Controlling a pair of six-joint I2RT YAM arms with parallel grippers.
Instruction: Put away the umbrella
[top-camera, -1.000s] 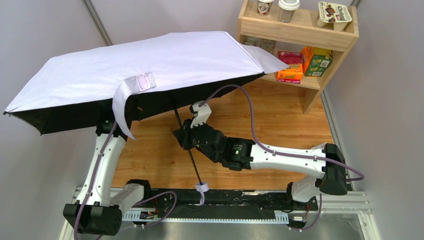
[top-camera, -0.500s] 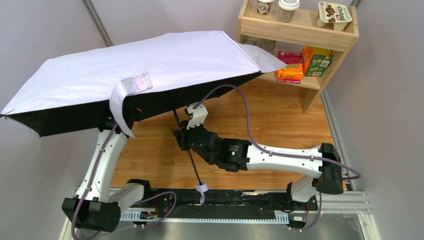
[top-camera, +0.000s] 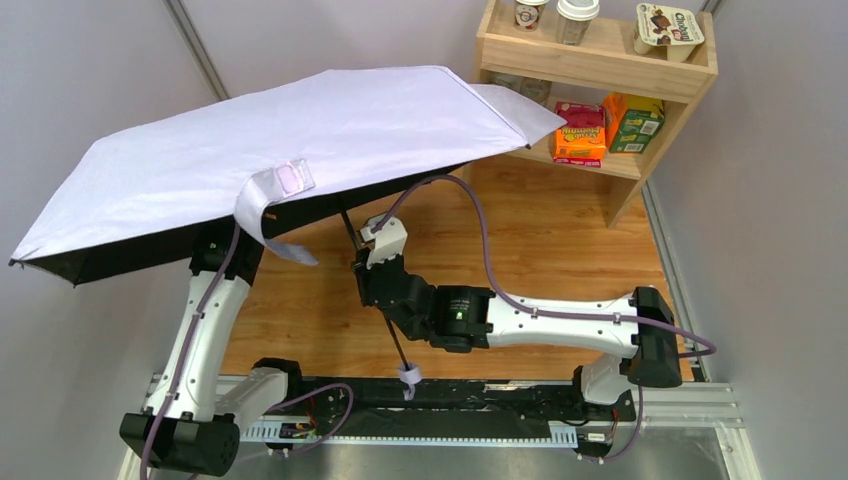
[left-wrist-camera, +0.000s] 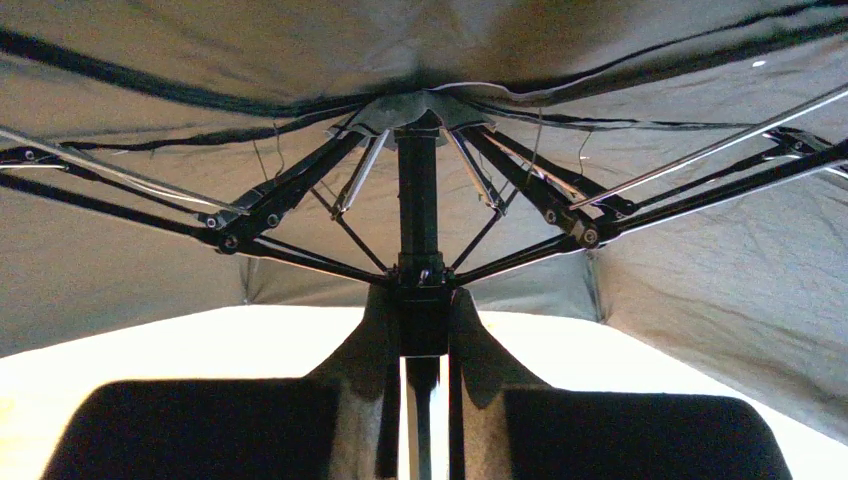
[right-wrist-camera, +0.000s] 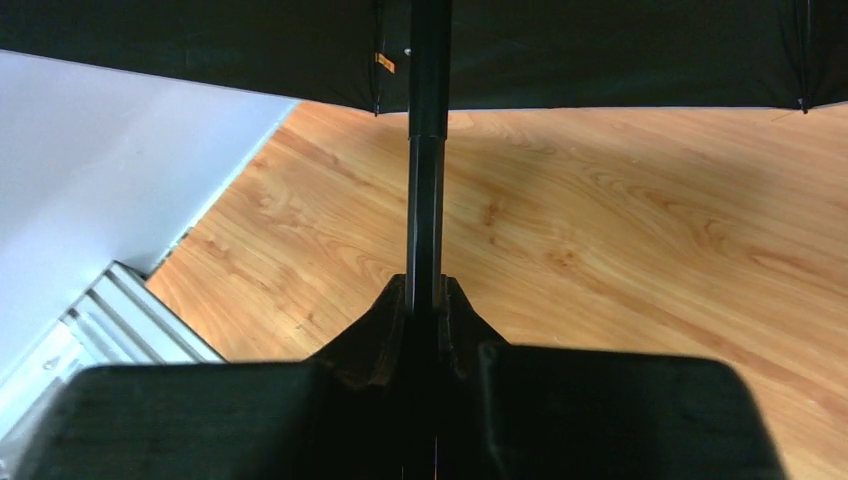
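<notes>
Top external view: the open umbrella (top-camera: 330, 120) spreads high over the left. We judge it light, canopy (top-camera: 170, 170) floppy, shaft (right-wrist-camera: 427, 200) stiff. The left gripper (left-wrist-camera: 422, 308) clamps its runner (left-wrist-camera: 421, 282), and the right gripper (right-wrist-camera: 425, 295) clenches the shaft lower down.

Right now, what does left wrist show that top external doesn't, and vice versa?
Left wrist only: the umbrella's ribs spread open, and the left gripper closed at the runner on the shaft.
Top external only: the pale canopy top with its strap tab, the right gripper clamped lower on the shaft, and the wooden shelf behind. The canopy hides the left gripper there.
Both: the umbrella is open, with its black shaft visible.
</notes>
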